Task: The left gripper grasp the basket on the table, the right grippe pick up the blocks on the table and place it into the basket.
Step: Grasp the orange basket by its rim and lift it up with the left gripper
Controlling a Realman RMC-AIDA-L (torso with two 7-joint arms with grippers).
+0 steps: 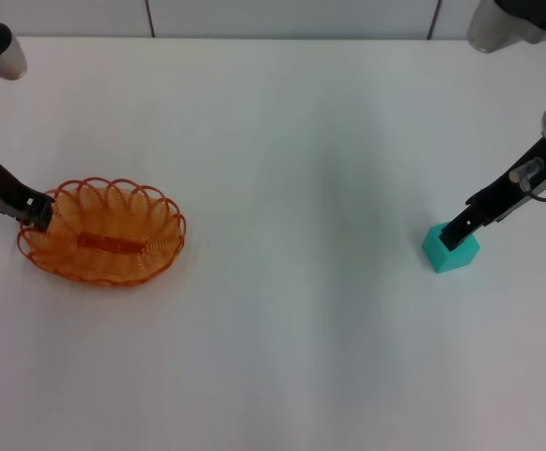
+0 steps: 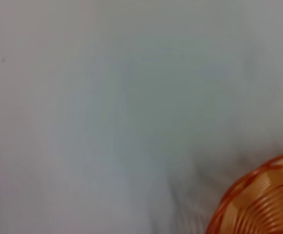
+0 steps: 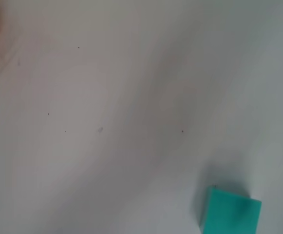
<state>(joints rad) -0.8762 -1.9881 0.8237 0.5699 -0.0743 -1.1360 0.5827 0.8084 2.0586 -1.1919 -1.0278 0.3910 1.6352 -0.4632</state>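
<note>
White surface point(image 1: 282, 282) all round. Orange basket point(image 1: 103, 233) sits at the left, only its flat strip inside; the left claw point(image 1: 36, 212) grips its rim. Far right, the right claw point(image 1: 455, 235) touches the teal cube point(image 1: 449, 252), grip unclear.

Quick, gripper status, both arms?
Left gripper: at the orange basket's left rim; grip cannot be told.
Right gripper: down on the teal block on the table; grip cannot be told.
</note>
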